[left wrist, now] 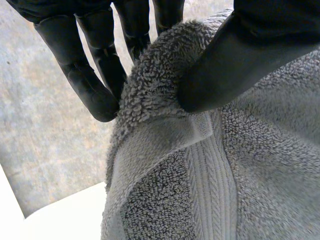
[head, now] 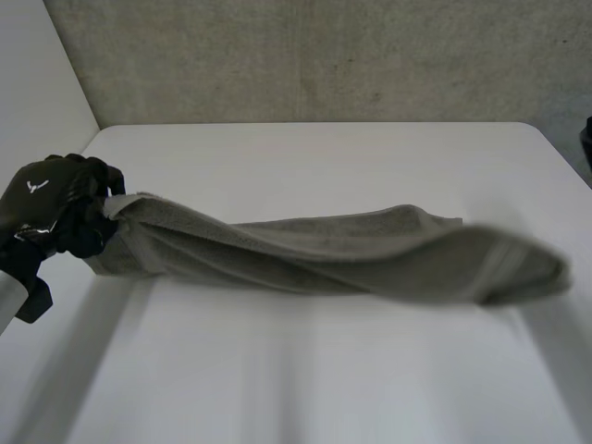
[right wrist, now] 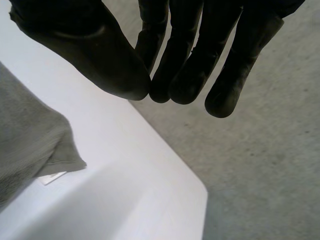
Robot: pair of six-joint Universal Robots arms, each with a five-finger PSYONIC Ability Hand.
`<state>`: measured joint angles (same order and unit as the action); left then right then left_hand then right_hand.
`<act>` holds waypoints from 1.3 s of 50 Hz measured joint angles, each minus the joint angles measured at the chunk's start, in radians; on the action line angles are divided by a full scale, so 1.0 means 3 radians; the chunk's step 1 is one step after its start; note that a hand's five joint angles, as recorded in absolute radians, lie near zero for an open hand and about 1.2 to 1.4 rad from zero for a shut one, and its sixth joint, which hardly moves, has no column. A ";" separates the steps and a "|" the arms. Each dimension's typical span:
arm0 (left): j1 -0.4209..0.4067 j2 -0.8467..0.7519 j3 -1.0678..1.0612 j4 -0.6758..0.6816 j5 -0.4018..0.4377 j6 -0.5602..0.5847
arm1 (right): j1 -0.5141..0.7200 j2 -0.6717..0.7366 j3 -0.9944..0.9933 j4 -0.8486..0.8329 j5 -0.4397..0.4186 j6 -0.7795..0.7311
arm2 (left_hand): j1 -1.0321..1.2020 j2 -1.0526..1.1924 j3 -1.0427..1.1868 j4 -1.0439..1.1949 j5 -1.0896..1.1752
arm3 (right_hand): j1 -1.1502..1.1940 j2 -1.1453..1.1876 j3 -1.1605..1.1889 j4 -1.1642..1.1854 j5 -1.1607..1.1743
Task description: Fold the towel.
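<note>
a: where's the towel?
b: stretched across the table, its left end pinched by the left hand; right hand loose, empty.
a: handling?
b: looks soft, floppy (thick terry); i'd grab corners.

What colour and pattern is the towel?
Plain grey towel with a ribbed woven band near its end; clearest in the left wrist view.
</note>
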<state>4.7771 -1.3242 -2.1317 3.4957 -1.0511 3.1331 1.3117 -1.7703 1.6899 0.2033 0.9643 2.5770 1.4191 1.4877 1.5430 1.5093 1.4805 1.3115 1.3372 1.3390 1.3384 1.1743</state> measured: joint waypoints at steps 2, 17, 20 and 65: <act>-0.0026 -0.0185 0.0083 0.0016 -0.0012 0.0013 | 0.0079 0.0162 -0.0034 -0.0007 0.0032 -0.0010 | 0.0000 0.0000 0.0000 0.0000 0.0000 | 0.0000 0.0000 0.0000 0.0000 0.0000; -0.0614 -0.2036 0.1925 -0.0469 -0.0289 0.0477 | 0.1211 0.2142 -0.1587 0.0233 0.1315 -0.0411 | 0.0000 0.0000 0.0002 0.0000 0.0000 | 0.0000 0.0000 0.0000 0.0000 0.0000; -0.0779 -0.2328 0.2680 -0.0800 -0.0514 0.0759 | 0.1397 0.2504 -0.2279 0.0404 0.1635 -0.0586 | 0.0000 0.0000 0.0002 0.0000 0.0000 | 0.0000 0.0000 0.0000 0.0000 0.0000; -0.0884 -0.2531 0.1870 -0.0003 -0.1019 0.0995 | 0.2076 0.1233 0.1564 -0.1539 0.0790 0.0462 | 0.0000 0.0000 0.0004 0.0000 0.0001 | -0.2882 -0.2966 -0.2968 -0.2999 -0.3152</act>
<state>4.5119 -2.0835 -1.5708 3.4949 -1.3569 3.4316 1.9344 -1.4003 2.1591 -0.2584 1.2013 2.7156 1.4191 1.4877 1.5443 1.5093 1.4807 0.4469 0.4476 0.4487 0.4387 0.2287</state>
